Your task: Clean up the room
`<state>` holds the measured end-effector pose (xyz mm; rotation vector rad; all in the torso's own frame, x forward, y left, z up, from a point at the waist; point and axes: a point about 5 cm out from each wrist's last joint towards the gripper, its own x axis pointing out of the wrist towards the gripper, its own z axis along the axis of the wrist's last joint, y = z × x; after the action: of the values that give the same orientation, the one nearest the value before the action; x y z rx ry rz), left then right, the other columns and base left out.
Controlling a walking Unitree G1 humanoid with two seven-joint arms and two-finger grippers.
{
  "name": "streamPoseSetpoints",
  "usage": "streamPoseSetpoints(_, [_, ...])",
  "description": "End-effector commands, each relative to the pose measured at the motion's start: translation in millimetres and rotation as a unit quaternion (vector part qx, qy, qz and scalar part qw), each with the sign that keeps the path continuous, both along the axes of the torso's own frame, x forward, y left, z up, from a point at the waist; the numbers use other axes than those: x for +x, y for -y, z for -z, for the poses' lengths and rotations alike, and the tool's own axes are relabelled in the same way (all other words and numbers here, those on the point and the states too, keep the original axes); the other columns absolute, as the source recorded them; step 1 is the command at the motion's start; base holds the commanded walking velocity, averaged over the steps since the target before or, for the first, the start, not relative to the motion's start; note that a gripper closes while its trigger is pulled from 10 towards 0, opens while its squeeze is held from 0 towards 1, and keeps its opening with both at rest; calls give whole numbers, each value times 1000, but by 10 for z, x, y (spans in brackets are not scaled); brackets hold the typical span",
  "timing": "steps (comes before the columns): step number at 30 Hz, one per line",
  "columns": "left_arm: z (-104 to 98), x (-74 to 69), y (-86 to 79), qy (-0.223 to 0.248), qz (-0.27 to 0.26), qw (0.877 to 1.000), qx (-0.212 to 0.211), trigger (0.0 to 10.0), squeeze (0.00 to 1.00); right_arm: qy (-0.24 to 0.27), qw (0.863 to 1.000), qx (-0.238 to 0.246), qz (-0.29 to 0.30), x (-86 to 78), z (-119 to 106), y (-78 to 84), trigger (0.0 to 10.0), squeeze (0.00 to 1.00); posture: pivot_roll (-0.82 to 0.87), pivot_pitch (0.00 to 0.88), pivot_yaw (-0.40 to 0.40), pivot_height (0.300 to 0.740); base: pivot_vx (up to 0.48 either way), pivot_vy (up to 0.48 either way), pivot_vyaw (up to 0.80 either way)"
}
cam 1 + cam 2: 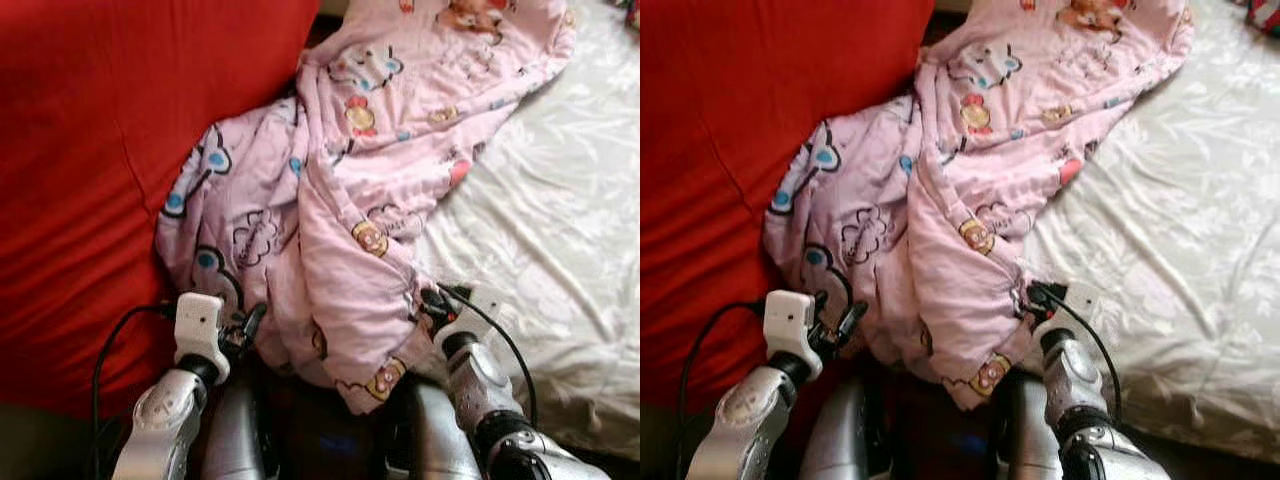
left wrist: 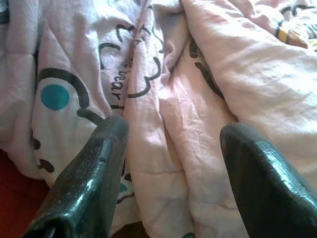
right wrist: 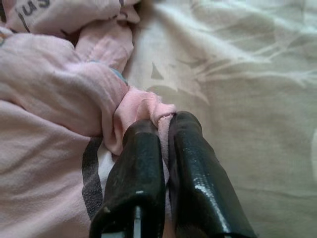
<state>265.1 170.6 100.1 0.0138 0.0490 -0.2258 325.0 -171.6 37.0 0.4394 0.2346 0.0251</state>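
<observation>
Right wrist view: our right gripper pinches only a thin fold of the pink cartoon-print quilt, which lies bunched between the red cushion and the white bedsheet. Left gripper: wide, at the quilt, holding nothing. Risk: we judge the fold may slip out once we pull.

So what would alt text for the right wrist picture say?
The right hand pinches a fold of the pink cartoon-print blanket between its two shut black fingers, over a cream leaf-patterned bedsheet.
</observation>
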Motion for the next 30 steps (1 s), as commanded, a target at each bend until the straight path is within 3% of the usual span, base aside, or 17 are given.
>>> streamPoseSetpoints(1, [65,-23,-52,-10,-9,1000,11,10000,0,-13,1000,-5,0,-64,79,2,0,0,55,140,10,588,0,0,0])
streamPoseSetpoints(4, [102,63,-62,-10,-13,1000,9,10000,0,-11,1000,-11,3,-83,87,22,0,0,36,97,4,588,0,0,0])
streamPoseSetpoints(5, [115,87,-69,-10,-16,1000,8,10000,0,-7,1000,-23,-1,-91,86,18,8431,0,30,85,2,588,0,0,0])
streamPoseSetpoints(6, [128,108,-76,-11,-19,1000,8,10000,0,-2,999,-33,-4,-99,82,15,10000,0,25,74,0,588,0,0,0])
streamPoseSetpoints(16, [191,187,-113,-17,-36,999,5,10000,0,37,998,-45,12,-141,36,77,10000,0,1,42,-9,598,0,0,0])
streamPoseSetpoints(25, [584,199,-312,-96,-75,992,10,10000,0,64,996,-65,13,-149,-24,24,10000,0,-6,2,-22,638,0,0,0])
streamPoseSetpoints(30, [632,191,-338,-107,-82,991,5,10000,0,69,995,-65,13,-143,-39,18,10000,0,-6,2,-22,643,0,0,0])
